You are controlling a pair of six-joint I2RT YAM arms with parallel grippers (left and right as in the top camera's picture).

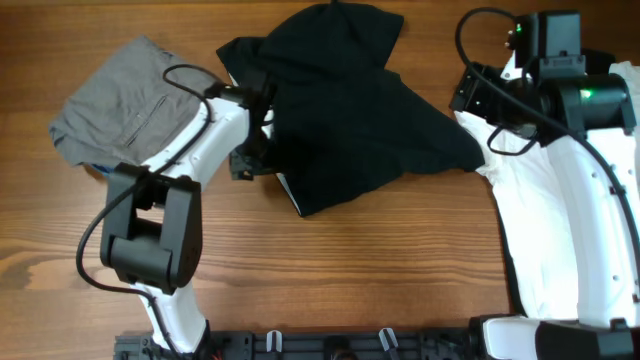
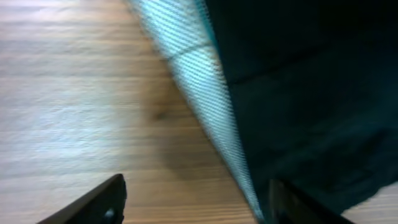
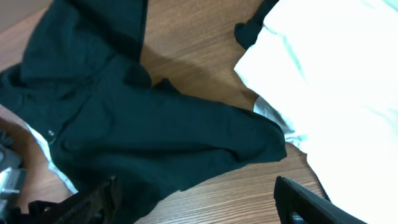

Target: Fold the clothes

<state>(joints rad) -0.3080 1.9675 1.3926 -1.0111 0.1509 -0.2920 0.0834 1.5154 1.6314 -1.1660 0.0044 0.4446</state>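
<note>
The black T-shirt lies crumpled on the table at centre back. It also shows in the right wrist view and the left wrist view. A pale woven strip runs along its left edge. My left gripper is open at that left edge, with the strip and black cloth by its right finger. My right gripper is open and empty, above the shirt's right corner. The grey trousers lie at far left. The white T-shirt lies at right under my right arm, and also shows in the right wrist view.
The bare wooden table stretches across the front. The arm mounts run along the front edge. My left arm's body stands at front left.
</note>
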